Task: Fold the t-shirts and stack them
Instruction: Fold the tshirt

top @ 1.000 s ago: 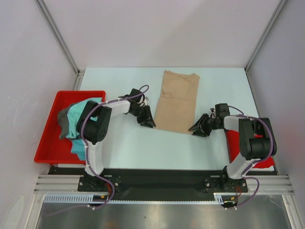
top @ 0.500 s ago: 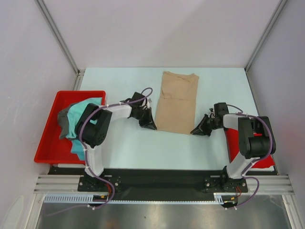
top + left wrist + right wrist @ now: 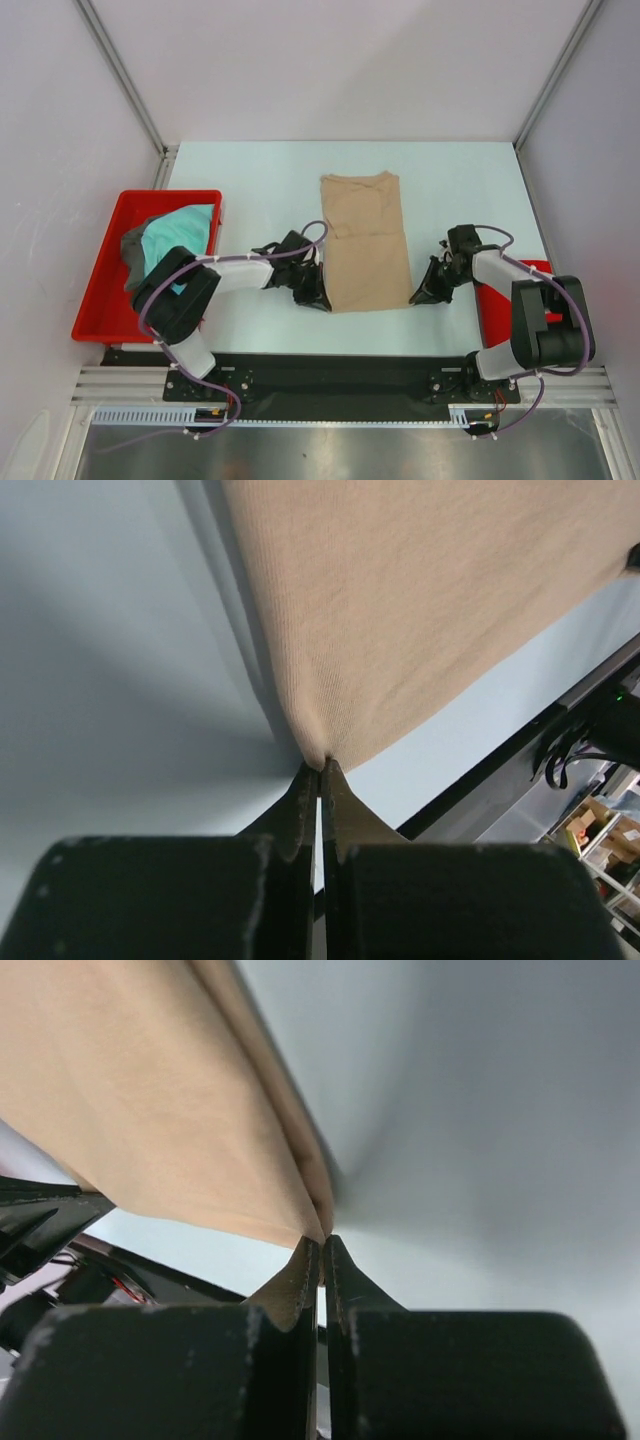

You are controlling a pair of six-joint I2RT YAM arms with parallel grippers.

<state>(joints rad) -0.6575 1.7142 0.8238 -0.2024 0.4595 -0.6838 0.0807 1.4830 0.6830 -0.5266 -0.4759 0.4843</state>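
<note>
The tan-beige t-shirt [image 3: 364, 240] lies folded lengthwise as a long strip in the middle of the table. My left gripper [image 3: 318, 298] is shut on its near left corner [image 3: 322, 750]. My right gripper [image 3: 418, 295] is shut on its near right corner [image 3: 312, 1222]. Both corners taper into the closed fingertips in the wrist views. A teal t-shirt [image 3: 180, 228] and a dark grey t-shirt [image 3: 133, 246] lie bunched together in the red tray [image 3: 108, 290] at the left.
A flat red mat [image 3: 496, 300] shows at the right, partly under the right arm. The table's black front edge [image 3: 330, 362] runs close behind both grippers. Metal frame posts and white walls bound the table.
Both grippers have shut on the beige shirt's near corners and moved toward the front edge. The shirt has slid nearer and a little left with them.
</note>
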